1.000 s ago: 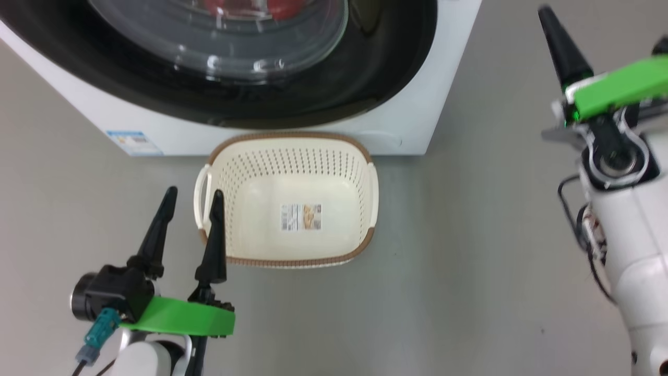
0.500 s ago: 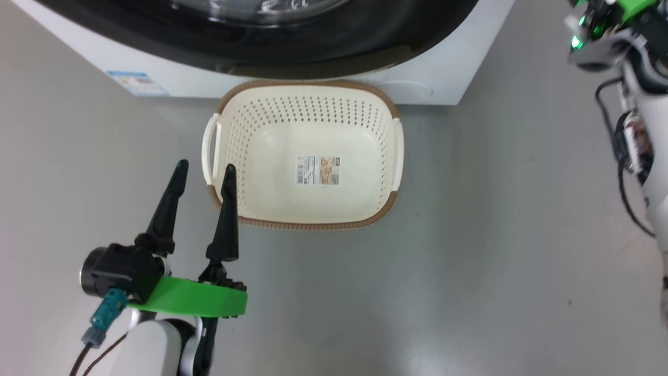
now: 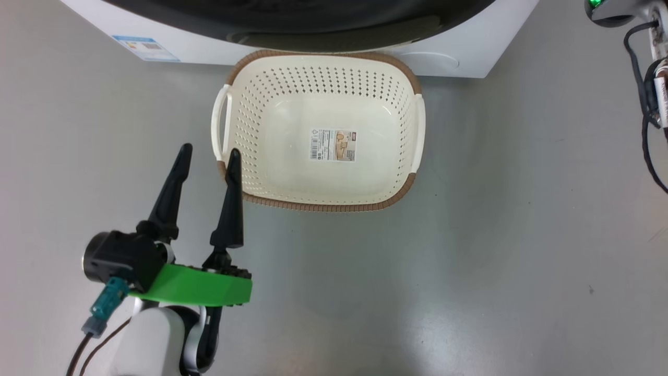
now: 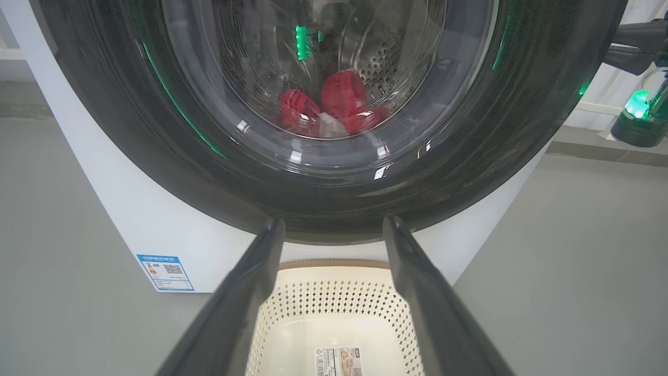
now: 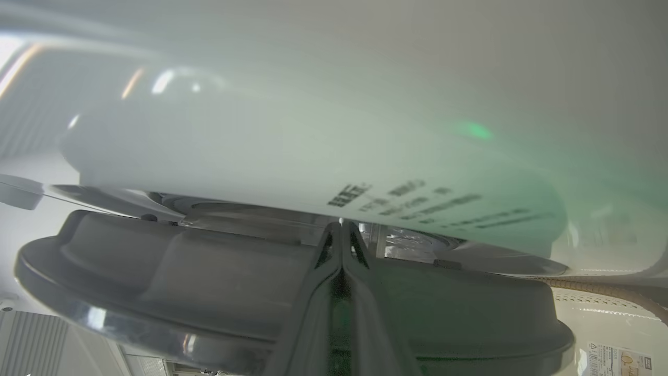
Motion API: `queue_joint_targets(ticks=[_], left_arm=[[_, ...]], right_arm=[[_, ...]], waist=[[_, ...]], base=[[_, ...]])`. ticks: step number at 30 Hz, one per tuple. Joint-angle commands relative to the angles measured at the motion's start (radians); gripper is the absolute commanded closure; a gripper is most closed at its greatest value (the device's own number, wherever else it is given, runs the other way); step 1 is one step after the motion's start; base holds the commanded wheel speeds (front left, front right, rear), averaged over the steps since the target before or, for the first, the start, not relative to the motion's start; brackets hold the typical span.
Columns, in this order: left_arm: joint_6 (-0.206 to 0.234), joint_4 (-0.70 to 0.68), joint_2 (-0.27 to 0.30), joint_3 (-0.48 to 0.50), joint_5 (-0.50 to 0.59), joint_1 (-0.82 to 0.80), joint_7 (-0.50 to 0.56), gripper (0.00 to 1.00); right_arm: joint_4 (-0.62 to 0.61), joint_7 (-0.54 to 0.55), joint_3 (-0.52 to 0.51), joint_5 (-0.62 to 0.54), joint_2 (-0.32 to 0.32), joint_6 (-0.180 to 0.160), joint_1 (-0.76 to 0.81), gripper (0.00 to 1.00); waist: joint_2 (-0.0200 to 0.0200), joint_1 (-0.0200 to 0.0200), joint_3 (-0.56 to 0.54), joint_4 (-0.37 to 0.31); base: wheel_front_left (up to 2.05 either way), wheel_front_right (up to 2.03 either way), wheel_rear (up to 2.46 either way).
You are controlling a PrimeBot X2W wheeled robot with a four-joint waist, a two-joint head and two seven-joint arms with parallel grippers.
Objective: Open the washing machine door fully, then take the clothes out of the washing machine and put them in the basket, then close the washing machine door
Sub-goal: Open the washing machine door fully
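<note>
The washing machine [image 3: 469, 57] stands at the top of the head view, and the cream basket [image 3: 323, 206] sits on the floor against its front. My left gripper [image 3: 209, 151] hangs open and holds nothing, just left of the basket's near left corner. In the left wrist view, my left gripper [image 4: 334, 224] points at the washing machine door [image 4: 130, 130]. Red clothes [image 4: 342, 96] lie behind its glass. My right gripper [image 5: 342, 230] is shut, its tips at the seam between the door's rim [image 5: 209, 277] and the white front. The right gripper [image 4: 618, 46] also shows at the door's right edge.
Grey floor [image 3: 496, 261] spreads around the basket. The right arm's cables [image 3: 647, 78] hang at the head view's upper right. A blue label [image 4: 164, 271] marks the machine's lower left corner. The basket's rim [image 5: 600, 292] shows at the lower right of the right wrist view.
The head camera has tilted down, so the machine and basket sit higher in the picture. The right gripper has moved out of the head view. The left gripper has stayed open beside the basket.
</note>
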Motion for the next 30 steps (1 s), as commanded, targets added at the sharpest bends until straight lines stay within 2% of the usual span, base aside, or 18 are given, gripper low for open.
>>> queue_joint_targets(ticks=[1, 12, 30], left_arm=[[0.004, -0.023, 0.019, 0.029, -0.008, -0.008, -0.008, 0.0], [0.002, -0.009, 0.019, 0.048, -0.008, -0.018, -0.008, 0.0], [0.023, 0.022, 0.019, 0.079, -0.012, -0.001, -0.008, 0.0]], right_arm=[[-0.02, 0.016, 0.009, 0.004, 0.014, -0.001, -0.019, 1.0], [-0.025, 0.161, 0.033, 0.033, 0.025, -0.001, -0.024, 1.0], [-0.07, 0.279, 0.075, 0.033, 0.046, -0.001, 0.094, 1.0]], waist=[[0.0, 0.0, 0.005, 0.002], [0.0, 0.0, 0.008, -0.017], [0.0, 0.0, -0.079, -0.048]], base=[[0.0, 0.0, 0.0], [0.0, 0.0, 0.0], [0.0, 0.0, 0.0]])
